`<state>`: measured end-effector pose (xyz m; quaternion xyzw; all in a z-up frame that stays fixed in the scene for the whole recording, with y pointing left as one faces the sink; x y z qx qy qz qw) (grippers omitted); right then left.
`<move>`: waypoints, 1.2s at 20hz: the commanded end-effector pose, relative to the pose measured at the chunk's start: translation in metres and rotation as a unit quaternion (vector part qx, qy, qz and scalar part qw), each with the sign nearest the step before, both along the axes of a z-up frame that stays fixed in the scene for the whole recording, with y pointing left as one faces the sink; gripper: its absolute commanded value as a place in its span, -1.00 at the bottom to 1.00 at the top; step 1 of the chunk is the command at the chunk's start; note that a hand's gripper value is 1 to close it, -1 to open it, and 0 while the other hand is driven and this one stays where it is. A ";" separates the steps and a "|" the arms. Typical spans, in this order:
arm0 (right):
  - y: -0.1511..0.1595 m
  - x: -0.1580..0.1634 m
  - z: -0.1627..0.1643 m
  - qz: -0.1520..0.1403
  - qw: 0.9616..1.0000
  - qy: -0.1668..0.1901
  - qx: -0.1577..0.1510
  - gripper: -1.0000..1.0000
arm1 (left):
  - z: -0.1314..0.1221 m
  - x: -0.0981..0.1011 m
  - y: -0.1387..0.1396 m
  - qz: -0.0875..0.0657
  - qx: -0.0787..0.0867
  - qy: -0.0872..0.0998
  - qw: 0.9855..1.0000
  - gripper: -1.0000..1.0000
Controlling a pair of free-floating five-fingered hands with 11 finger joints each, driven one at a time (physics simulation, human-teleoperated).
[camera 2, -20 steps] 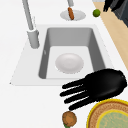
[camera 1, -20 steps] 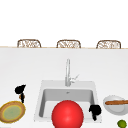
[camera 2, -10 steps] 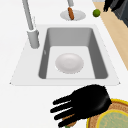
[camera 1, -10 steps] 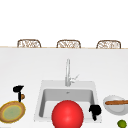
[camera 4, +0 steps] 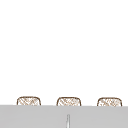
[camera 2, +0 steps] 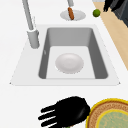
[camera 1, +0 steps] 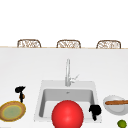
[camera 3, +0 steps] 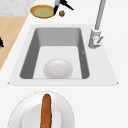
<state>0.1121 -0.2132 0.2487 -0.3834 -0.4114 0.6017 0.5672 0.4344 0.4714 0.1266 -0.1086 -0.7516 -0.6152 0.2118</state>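
Three chairs (camera 1: 29, 43), two plates (camera 1: 12, 111), one red ball (camera 1: 67, 114), one lime (camera 1: 122, 123), perhaps one nut (camera 3: 62, 13).

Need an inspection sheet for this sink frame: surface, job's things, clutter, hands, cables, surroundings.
Surface: white counter around a grey sink with a faucet.
Job's things: small brown round item just under the left hand, beside the yellow-rimmed plate.
Clutter: white bowl in the sink; white plate bearing a long brown item; green fruit; red ball in the front view.
Hands: left hand over the brown item, fingers straight in the left side view; right hand at the sink's right edge.
Cables: nothing seen.
Surroundings: three woven chair backs behind the counter.
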 end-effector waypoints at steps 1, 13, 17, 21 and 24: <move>0.000 0.000 0.000 0.000 1.000 0.000 0.000 0.00 | -0.020 0.012 0.018 -0.018 -0.003 0.002 1.000 -1.00; 0.000 0.000 0.000 0.000 1.000 0.000 0.000 0.00 | -0.017 0.027 0.047 -0.044 -0.072 0.091 0.992 1.00; 0.000 0.000 0.000 0.000 1.000 0.000 0.000 0.00 | -0.019 0.027 0.058 -0.045 -0.091 0.090 0.991 1.00; 0.000 0.000 0.000 0.000 1.000 0.000 0.000 0.00 | -0.018 0.030 0.056 -0.044 -0.108 0.070 0.991 1.00; 0.000 0.000 0.000 0.000 1.000 0.000 0.000 0.00 | -0.001 0.035 0.041 -0.043 -0.099 0.064 0.992 1.00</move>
